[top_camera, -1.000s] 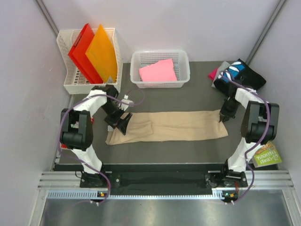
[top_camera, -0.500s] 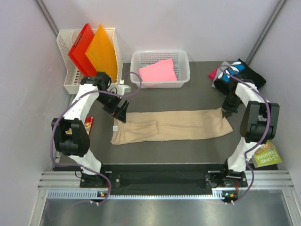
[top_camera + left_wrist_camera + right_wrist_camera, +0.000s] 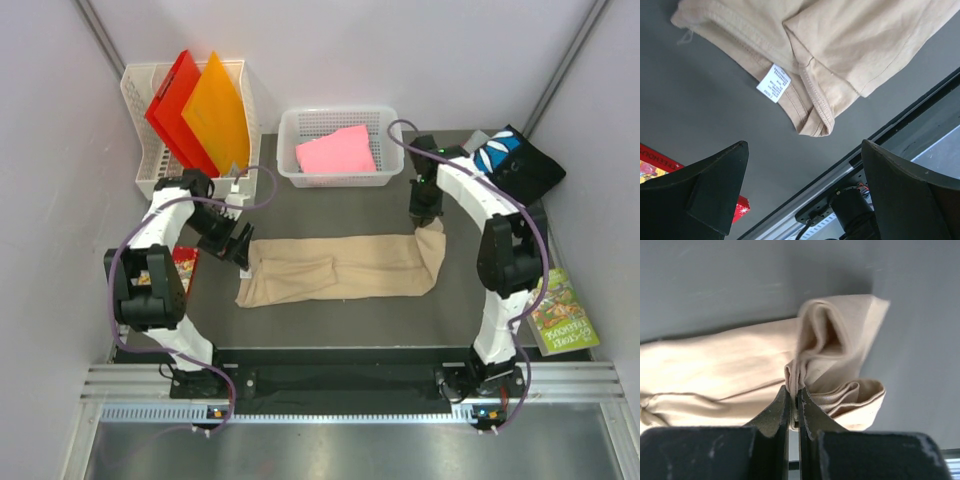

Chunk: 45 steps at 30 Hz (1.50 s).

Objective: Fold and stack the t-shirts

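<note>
A tan t-shirt (image 3: 340,267) lies folded into a long strip across the middle of the dark table. My right gripper (image 3: 427,213) is shut on its right end (image 3: 840,365) and holds that end lifted, curled over toward the left. My left gripper (image 3: 236,243) is open and empty, just left of the shirt's left end; its wrist view shows the hem and white label (image 3: 774,82) beyond the fingers. A folded pink t-shirt (image 3: 336,152) lies in a white basket (image 3: 392,165). A black t-shirt with blue-and-white print (image 3: 512,160) lies at the back right.
A white mesh basket (image 3: 150,182) at the back left holds a red folder (image 3: 172,106) and an orange folder (image 3: 216,112). A red booklet (image 3: 184,266) lies at the left edge, a green booklet (image 3: 560,312) at the right edge. A metal rail (image 3: 340,385) runs along the front.
My right gripper has carried the shirt's right end up and leftward, shortening the strip. My left gripper has drawn back to the left, open.
</note>
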Each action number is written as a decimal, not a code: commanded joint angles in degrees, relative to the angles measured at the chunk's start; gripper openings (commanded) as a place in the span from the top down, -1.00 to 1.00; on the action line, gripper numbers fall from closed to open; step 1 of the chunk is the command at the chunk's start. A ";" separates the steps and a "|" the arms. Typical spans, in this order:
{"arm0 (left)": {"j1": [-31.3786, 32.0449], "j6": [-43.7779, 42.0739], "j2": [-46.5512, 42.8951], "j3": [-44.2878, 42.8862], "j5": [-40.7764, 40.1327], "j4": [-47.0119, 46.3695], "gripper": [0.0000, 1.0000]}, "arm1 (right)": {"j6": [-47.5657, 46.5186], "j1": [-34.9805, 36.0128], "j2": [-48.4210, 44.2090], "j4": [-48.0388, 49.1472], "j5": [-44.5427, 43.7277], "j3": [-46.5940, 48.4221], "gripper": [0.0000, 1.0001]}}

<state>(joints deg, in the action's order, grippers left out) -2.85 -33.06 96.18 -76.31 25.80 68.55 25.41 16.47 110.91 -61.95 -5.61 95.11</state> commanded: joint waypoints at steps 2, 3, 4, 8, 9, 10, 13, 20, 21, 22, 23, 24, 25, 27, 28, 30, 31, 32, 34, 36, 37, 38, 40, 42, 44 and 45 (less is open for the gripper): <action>-1.19 -2.45 0.06 2.04 -0.75 -1.84 -0.98 | 3.68 7.16 3.25 -2.12 0.95 4.47 1.00; -1.36 -2.54 0.06 2.13 -0.75 -1.85 -0.98 | 3.86 7.96 3.69 -2.03 1.21 4.90 1.00; -1.37 -2.62 -0.03 2.22 -0.93 -2.11 -0.98 | 4.38 8.75 4.48 -2.03 1.47 5.26 1.00; -1.54 -2.80 -0.03 3.27 -1.19 -2.63 -0.98 | 5.61 13.05 6.15 -2.29 1.65 6.75 1.00; -1.63 -2.80 0.06 3.45 -1.19 -2.72 -0.98 | 5.62 13.58 6.33 -2.47 1.65 7.19 1.00; -1.63 -2.89 0.06 3.54 -1.19 -2.72 -0.98 | 6.14 14.20 6.68 -2.64 1.65 7.37 1.00; -1.81 -2.89 0.32 3.80 -1.10 -2.99 -0.98 | 7.02 15.96 7.03 -2.82 2.09 8.07 1.00; -1.81 -2.80 0.76 3.63 -0.31 -3.08 -0.98 | 8.16 19.30 8.70 -3.17 3.05 10.18 1.00; -1.81 -2.71 0.76 3.71 -0.23 -3.25 -0.98 | 8.25 19.56 9.05 -3.26 3.14 11.14 1.00; -1.81 -2.71 0.76 3.72 -0.14 -3.25 -0.98 | 8.43 19.74 9.84 -3.35 3.15 11.76 1.00; -1.81 -2.63 0.76 3.89 -0.23 -3.34 -0.98 | 8.34 20.18 10.28 -3.70 3.15 12.37 1.00; -1.89 -2.62 0.85 3.98 -0.05 -3.43 -0.98 | 8.43 20.36 10.55 -3.70 3.23 13.25 1.00; -1.89 -2.80 0.76 3.98 0.04 -3.17 -0.98 | 8.60 20.53 11.42 -3.70 3.49 13.52 1.00; -1.72 -2.80 0.50 4.15 0.13 -3.16 -0.98 | 8.78 20.88 12.22 -3.61 4.11 14.40 1.00; -1.89 -2.80 0.50 4.24 -0.14 -3.34 -0.98 | 8.95 20.97 13.09 -3.61 4.37 14.58 1.00; -1.81 -2.89 0.41 4.24 -0.31 -3.34 -0.98 | 9.13 21.94 13.89 -3.44 4.90 15.45 1.00; -1.81 -2.89 0.32 4.24 -0.57 -3.34 -0.98 | 9.39 22.29 14.67 -3.44 4.99 15.89 1.00; -1.89 -2.89 0.32 4.24 -0.49 -3.43 -0.98 | 9.48 23.16 14.86 -3.70 4.99 16.24 1.00; -1.81 -2.89 0.41 4.33 -0.40 -3.43 -0.98 | 9.75 23.78 15.56 -3.70 5.08 16.69 1.00; -1.81 -2.80 0.41 4.42 -0.31 -3.43 -0.98 | 9.84 24.66 15.74 -3.79 4.99 16.51 1.00; -1.81 -2.80 0.32 4.51 -0.23 -3.43 -0.98 | 9.92 24.84 15.56 -3.88 4.99 16.51 1.00; -1.81 -2.80 0.32 4.59 -0.05 -3.34 -0.98 | 9.92 25.10 15.47 -3.88 4.99 16.42 1.00; -1.81 -2.80 0.32 4.77 -0.05 -3.43 -0.98 | 10.10 25.28 15.04 -3.79 4.90 15.90 1.00; -1.81 -2.80 0.32 4.77 0.30 -3.34 -0.98 | 10.10 25.54 14.95 -3.35 5.08 14.93 1.00; -1.81 -2.80 0.32 4.60 0.56 -3.25 -0.98 | 9.93 25.89 15.21 -3.00 5.34 13.97 0.90; -1.89 -2.71 0.32 4.51 0.65 -3.08 -0.98 | 10.10 25.98 15.65 -3.00 5.34 13.96 0.54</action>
<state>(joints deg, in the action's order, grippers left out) -4.32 -34.68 96.95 -71.68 24.62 65.95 34.54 41.25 126.76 -65.87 -1.17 108.81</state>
